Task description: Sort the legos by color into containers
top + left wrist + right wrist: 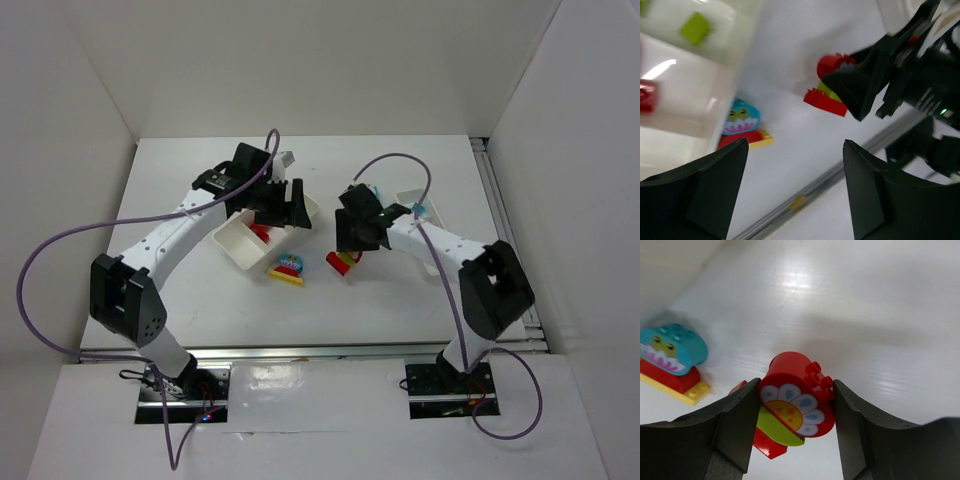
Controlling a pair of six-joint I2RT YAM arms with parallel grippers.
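My right gripper (pixel 350 238) (pixel 796 386) is shut on a stacked lego (pixel 342 262) (pixel 798 405): a red round brick with a flower print, a lime green piece and a red brick under it, tilted at the table's middle. It also shows in the left wrist view (pixel 832 82). A cyan, red and yellow stack (pixel 286 268) (pixel 741 125) (pixel 673 356) lies on the table to its left. My left gripper (pixel 292 208) (pixel 795 185) is open and empty above the right end of the wide white tray (pixel 228 248). That tray holds a red brick (pixel 262 232) (pixel 646 95) and a lime green brick (pixel 695 27).
A narrow white tray (pixel 412 198) stands at the back right, partly hidden by the right arm. White walls close in the table on the left, back and right. A metal rail (pixel 300 352) runs along the near edge.
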